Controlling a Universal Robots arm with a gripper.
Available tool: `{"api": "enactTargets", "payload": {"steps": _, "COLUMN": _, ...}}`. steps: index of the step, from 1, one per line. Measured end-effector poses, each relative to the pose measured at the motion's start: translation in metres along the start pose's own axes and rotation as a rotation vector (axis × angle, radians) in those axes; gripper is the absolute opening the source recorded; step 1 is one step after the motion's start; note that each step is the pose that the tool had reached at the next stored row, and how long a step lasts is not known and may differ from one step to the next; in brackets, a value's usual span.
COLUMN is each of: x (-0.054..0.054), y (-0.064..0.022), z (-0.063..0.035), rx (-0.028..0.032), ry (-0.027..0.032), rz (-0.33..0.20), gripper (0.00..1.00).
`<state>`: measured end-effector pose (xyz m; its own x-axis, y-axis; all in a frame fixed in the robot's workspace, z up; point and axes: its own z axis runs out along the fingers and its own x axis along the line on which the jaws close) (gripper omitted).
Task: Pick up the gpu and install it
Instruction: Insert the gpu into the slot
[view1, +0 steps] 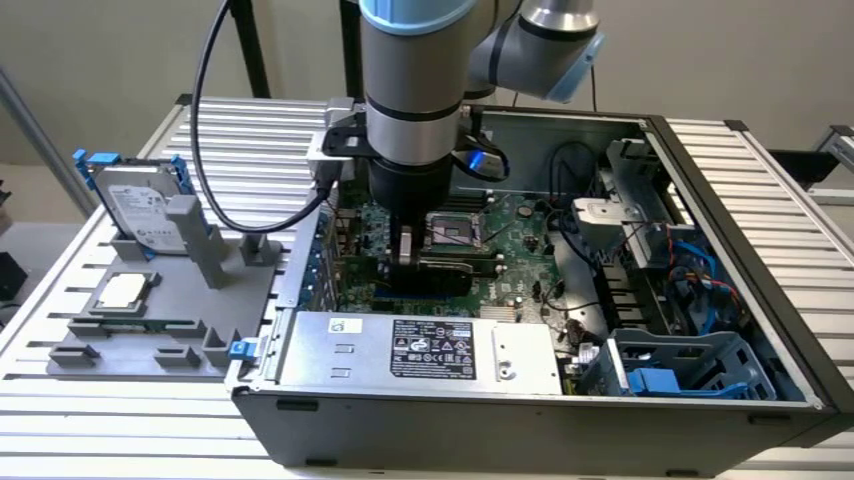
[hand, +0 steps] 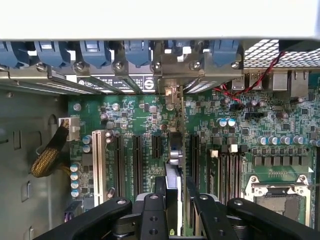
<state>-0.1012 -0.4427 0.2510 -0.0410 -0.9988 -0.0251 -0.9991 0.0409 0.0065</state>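
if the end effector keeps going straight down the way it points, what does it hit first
Probably the motherboard. The end effector points down into the open computer case, shut on the gpu, held edge-on above the expansion slots. The card's lower edge would likely meet a slot first; depth is hard to judge.

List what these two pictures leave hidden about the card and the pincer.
- Exterior view: the pincer and most of the gpu are screened by the arm above them.
- Wrist view: the gpu shows edge-on, so neither face can be read.
- Wrist view: whether its lower edge is seated in a slot is hidden by the pincer.
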Motion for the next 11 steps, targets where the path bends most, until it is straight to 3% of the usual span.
{"api": "enactTargets", "payload": {"steps": 9, "x": 0.0000, "y": 0.0005, "z": 0.0037, "rx": 0.0003, "ry": 0.0003, "rz": 0.000, "gripper": 0.00}}
{"api": "enactTargets", "payload": {"steps": 11, "x": -0.0003, "y": 0.0009, "z": 0.0043, "rx": -0.0006, "ry": -0.0019, "rz": 0.001, "gripper": 0.00}}
